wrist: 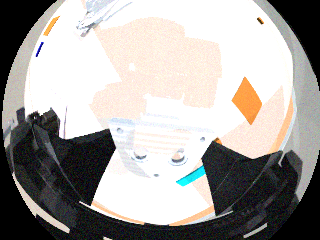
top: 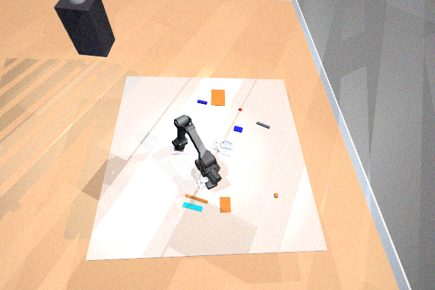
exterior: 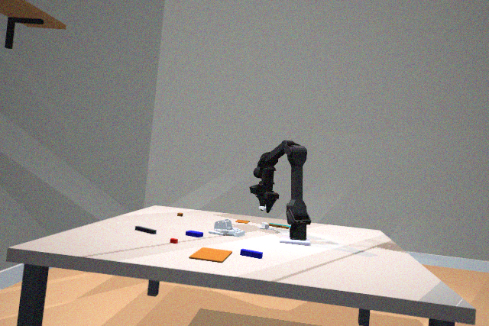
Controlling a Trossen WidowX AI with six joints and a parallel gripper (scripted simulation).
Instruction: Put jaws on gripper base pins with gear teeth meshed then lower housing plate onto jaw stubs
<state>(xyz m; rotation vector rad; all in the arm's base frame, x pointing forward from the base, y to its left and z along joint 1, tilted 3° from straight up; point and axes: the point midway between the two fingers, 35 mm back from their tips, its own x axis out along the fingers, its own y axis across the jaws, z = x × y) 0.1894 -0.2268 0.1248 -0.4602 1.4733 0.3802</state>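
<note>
The pale housing plate [wrist: 158,159] [exterior: 261,208] is between my fingers, its two round holes showing in the wrist view. My gripper [wrist: 163,142] [exterior: 264,208] is shut on it and holds it above the table. The white gripper base [top: 223,147] [exterior: 237,232] lies on the table away from my hand, with pale upright shapes, apparently the jaws, on it. Their pins and tooth mesh are too small to tell. A small white block [exterior: 264,226] stands on the table below my gripper; I cannot tell which part it is.
Near my hand lie an orange bar [top: 196,198], a cyan strip [top: 192,206] and an orange plate [top: 225,204] [wrist: 247,100]. A blue block [top: 238,128] [exterior: 194,234], a dark bar [top: 263,125] [exterior: 145,229] and a red cube [top: 240,109] [exterior: 173,240] lie beyond the base.
</note>
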